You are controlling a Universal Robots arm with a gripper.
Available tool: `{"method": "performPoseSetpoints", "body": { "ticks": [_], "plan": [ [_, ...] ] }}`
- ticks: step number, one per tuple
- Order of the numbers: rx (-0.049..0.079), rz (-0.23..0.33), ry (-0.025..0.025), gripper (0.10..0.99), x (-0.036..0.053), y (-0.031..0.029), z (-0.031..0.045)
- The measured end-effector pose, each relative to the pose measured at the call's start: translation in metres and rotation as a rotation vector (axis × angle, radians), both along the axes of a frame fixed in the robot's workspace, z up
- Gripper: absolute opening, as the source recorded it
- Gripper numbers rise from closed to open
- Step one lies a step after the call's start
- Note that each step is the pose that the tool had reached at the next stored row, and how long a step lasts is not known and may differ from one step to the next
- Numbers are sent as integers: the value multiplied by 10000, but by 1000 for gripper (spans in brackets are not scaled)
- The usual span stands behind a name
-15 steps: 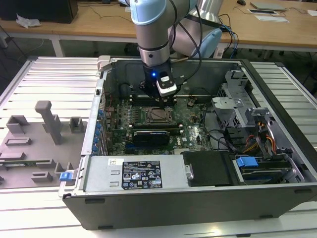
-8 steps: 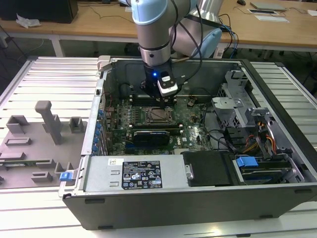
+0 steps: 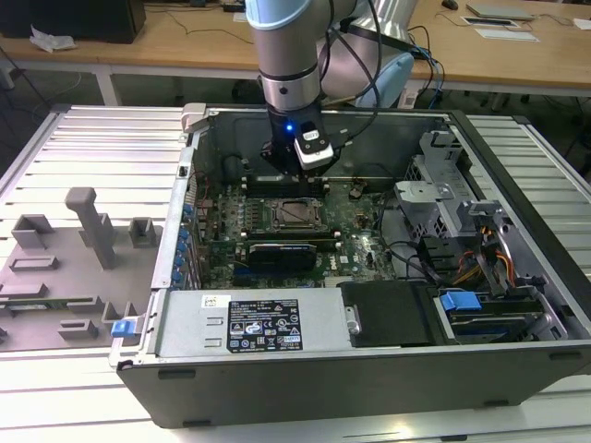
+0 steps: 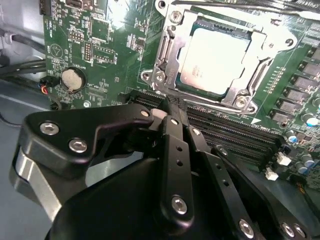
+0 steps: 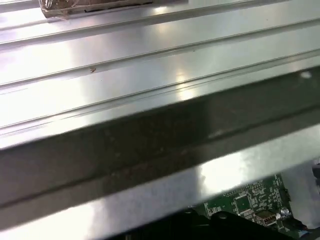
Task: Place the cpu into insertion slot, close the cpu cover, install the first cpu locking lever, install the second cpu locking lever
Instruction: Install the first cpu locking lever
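The cpu (image 4: 215,57) lies silver top up in the insertion slot (image 3: 297,214) on the green motherboard. The cpu cover (image 4: 172,60), a silver frame, lies flat around the chip's edges. Thin metal lever rods run along the cover's sides, one of them (image 4: 225,6) along its far edge. My gripper (image 4: 172,105) hangs just above the board beside the slot, over the long black memory slots, touching nothing. Its black fingers (image 4: 176,150) meet at the tip, shut and holding nothing. In the exterior view the gripper (image 3: 295,173) is just behind the slot inside the open computer case.
Black memory slots (image 4: 235,135) run beside the socket, and a coin battery (image 4: 73,79) sits on the board. A black card (image 3: 282,254), the power supply (image 3: 259,323), a drive cage (image 3: 443,198) and cables (image 3: 434,258) crowd the case. A grey fixture tray (image 3: 74,258) lies outside.
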State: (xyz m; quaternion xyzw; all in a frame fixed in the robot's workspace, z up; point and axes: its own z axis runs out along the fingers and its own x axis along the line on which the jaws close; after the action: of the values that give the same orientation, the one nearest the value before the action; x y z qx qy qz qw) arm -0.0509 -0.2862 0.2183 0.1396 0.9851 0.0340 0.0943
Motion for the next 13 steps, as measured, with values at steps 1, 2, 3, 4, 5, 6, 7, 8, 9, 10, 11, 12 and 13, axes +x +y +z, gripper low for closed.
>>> {"method": "performPoseSetpoints", "body": {
  "ticks": [1, 2, 3, 4, 5, 6, 7, 8, 9, 10, 11, 12, 13],
  "plan": [
    [-21, 1, 1, 106, -1, -8, 1],
    [-57, -1, 1, 106, -4, -21, 2],
    [-85, 0, 1, 106, -5, -33, 2],
    [-143, -1, 2, 106, -7, -56, 2],
    [-171, -1, 2, 106, -7, -67, 2],
    [-198, 0, 2, 106, -7, -79, 2],
    [-221, 0, 2, 106, -8, -92, 1],
    [-246, 0, 4, 106, -8, -105, 2],
    [-286, 0, 7, 106, -8, -135, 2],
    [-306, 1, 9, 106, -8, -152, 2],
    [-327, 1, 12, 106, -8, -171, 2],
    [-351, 0, 13, 106, -8, -191, 1],
    [-370, 0, 14, 106, -8, -208, 1]
  ]
}}
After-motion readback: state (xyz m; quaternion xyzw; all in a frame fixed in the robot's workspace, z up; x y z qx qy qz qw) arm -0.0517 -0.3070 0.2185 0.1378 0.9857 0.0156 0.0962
